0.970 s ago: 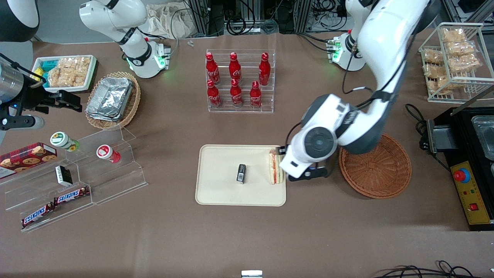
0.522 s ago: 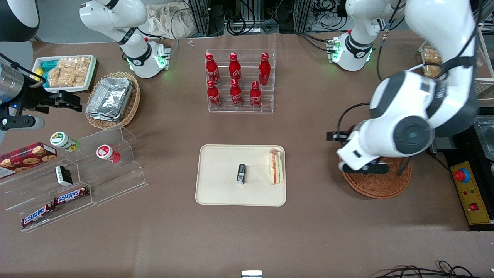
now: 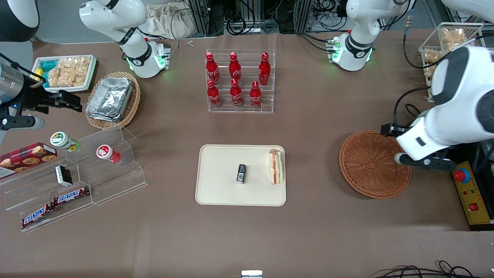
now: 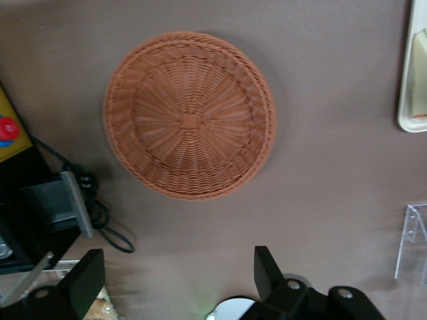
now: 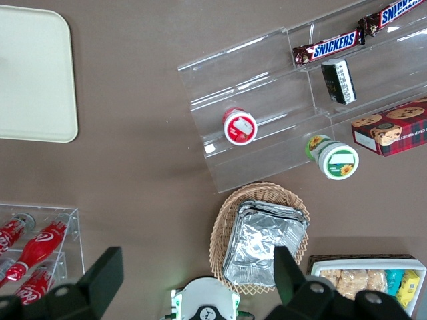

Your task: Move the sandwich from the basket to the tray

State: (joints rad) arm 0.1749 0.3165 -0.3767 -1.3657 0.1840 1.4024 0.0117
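Observation:
The sandwich (image 3: 275,166), a white-bread wedge with pink and green layers, lies on the cream tray (image 3: 216,193) at the edge nearest the basket. The wrist view catches only a sliver of the sandwich (image 4: 419,73) on the tray (image 4: 407,113). The reddish-brown wicker basket (image 3: 374,164) (image 4: 190,115) holds nothing. My gripper (image 3: 424,162) (image 4: 177,267) hangs open with nothing between its fingers. It is high above the table, over the basket's rim toward the working arm's end and well away from the sandwich.
A small black packet (image 3: 241,173) lies mid-tray. A clear rack of red bottles (image 3: 240,81) stands farther from the camera than the tray. A black control box with a red button (image 3: 462,175) and a cable (image 4: 110,230) lie beside the basket. A wire snack rack (image 3: 451,58) stands farther back.
The gripper left the sandwich on the tray, then swept over the basket toward the working arm's end of the table while rising. The sandwich has stayed put.

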